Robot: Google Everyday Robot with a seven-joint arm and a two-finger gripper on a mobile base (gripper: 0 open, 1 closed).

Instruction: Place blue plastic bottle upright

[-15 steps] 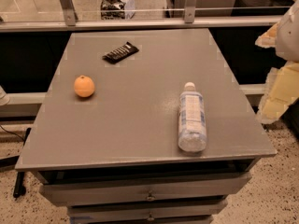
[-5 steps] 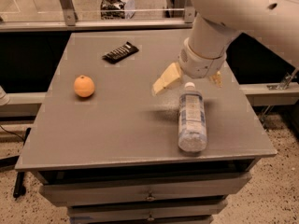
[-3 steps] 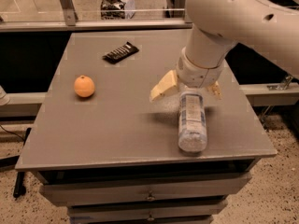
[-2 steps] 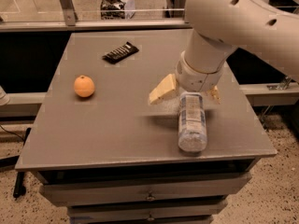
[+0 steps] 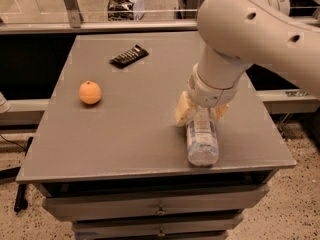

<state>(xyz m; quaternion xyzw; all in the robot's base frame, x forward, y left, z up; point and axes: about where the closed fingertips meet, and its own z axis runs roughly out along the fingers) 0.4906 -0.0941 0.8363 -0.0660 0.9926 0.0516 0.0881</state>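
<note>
Obs.: the blue plastic bottle (image 5: 202, 140) lies on its side on the grey table (image 5: 125, 139), in the 4 o'clock sector. It is well apart from the orange (image 5: 90, 92) at 9 o'clock and the dark flat packet (image 5: 129, 56) at 11 o'clock. Its long axis runs 12 to 6, with the base toward 6, near the front edge. The cap end is hidden under my wrist.

My gripper (image 5: 201, 115) sits low over the bottle's 12 o'clock half, wrist pointing down. My fingers (image 5: 182, 112) are spread, one on the bottle's 9 o'clock flank and one on its 3 o'clock flank, straddling it. Nothing is held yet. I cannot tell whether the pads touch the plastic.

Step in hand, as I judge it: close on the bottle, then tip it up onto its base.

Notes for doing it well:
- Centre first. If one pad lands early, the round body will probably roll toward 3 or 9.
- Squeeze moderately. The thin plastic likely buckles under a hard pinch, and a weak one may slip on the label.
- Holding the 12 o'clock end suits a pivot: raise that end and let the base act as the hinge.
- The base is close to the 6 o'clock edge, so I should draw the bottle toward 12 while raising it.
- Let go only once the base sits flat. A tall, narrow bottle tips easily.
</note>
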